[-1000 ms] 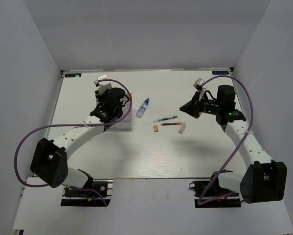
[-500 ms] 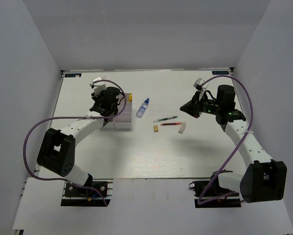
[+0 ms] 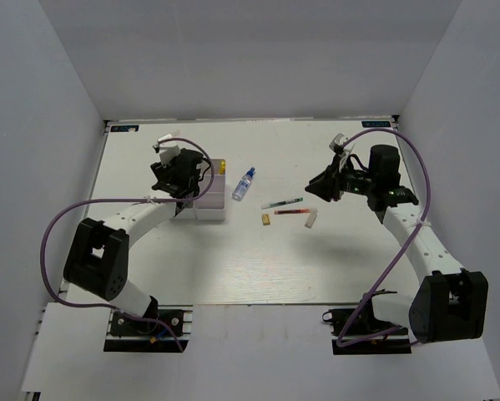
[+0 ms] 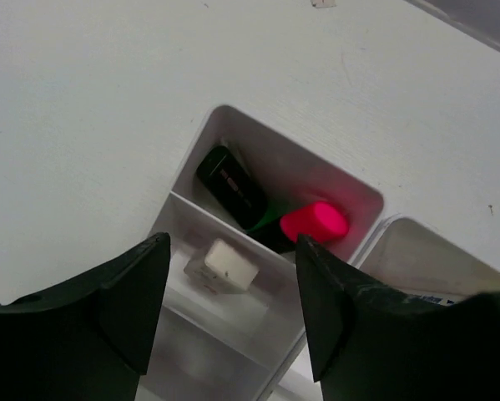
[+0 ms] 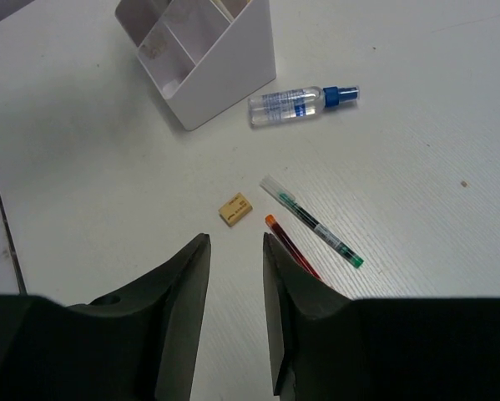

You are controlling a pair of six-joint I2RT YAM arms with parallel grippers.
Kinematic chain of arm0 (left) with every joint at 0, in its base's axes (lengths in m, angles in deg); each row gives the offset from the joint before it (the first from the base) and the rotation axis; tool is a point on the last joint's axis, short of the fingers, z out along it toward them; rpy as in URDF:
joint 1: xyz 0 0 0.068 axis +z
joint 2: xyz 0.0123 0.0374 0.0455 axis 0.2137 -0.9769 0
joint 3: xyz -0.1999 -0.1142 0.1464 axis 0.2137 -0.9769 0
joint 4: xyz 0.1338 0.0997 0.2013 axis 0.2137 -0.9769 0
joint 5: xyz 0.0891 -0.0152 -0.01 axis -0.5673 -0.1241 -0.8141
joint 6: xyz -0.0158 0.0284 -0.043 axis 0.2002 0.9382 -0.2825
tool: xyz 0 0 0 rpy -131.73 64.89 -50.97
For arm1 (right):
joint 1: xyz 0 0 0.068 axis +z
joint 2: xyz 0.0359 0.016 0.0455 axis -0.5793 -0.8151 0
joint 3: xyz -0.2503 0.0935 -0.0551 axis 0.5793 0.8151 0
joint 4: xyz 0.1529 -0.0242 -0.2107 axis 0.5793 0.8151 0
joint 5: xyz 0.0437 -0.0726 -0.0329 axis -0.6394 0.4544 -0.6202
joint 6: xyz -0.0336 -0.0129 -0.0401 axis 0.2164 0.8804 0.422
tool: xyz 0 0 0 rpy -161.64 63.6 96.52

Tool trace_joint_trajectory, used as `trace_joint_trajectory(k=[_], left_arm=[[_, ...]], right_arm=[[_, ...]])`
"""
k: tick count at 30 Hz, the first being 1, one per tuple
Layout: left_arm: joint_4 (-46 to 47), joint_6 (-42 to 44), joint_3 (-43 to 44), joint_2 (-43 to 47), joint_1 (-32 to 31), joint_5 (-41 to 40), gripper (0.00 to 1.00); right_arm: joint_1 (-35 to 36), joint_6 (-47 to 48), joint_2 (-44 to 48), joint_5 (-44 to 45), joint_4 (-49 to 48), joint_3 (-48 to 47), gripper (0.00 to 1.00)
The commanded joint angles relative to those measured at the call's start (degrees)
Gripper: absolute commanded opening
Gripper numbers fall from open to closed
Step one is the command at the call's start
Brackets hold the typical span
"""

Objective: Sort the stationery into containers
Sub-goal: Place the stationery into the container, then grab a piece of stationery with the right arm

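The left fingers [image 4: 128,292] stand wide and empty above the white box [image 4: 283,163] at centre frame. The right fingers [image 5: 183,309], narrowly parted, hover empty over the surface [image 5: 91,184], to the right of the green pen [image 5: 316,227].

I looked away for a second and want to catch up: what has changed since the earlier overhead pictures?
The left gripper came down over the box as its elbow swung forward, and its jaws opened with nothing between them. The right gripper also opened, otherwise barely moving. The green pen, red pen, yellow piece and spray bottle lie where they were.
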Motion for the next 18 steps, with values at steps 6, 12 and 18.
trace_joint_trajectory(k=[6, 12, 18], left_arm=[[-4.8, -2.1, -0.3, 7.5, 0.3, 3.9, 0.87], [-10.0, 3.0, 3.3, 17.1, -0.8, 15.8, 0.89], [-14.2, 10.2, -1.2, 29.6, -0.8, 34.5, 1.00]], right_arm=[[-0.2, 2.3, -1.2, -1.0, 0.7, -0.7, 0.47], [1.5, 11.8, -5.2, 1.9, 6.7, -2.6, 0.55], [9.2, 12.9, -15.9, 11.1, 12.3, -9.4, 0.56]])
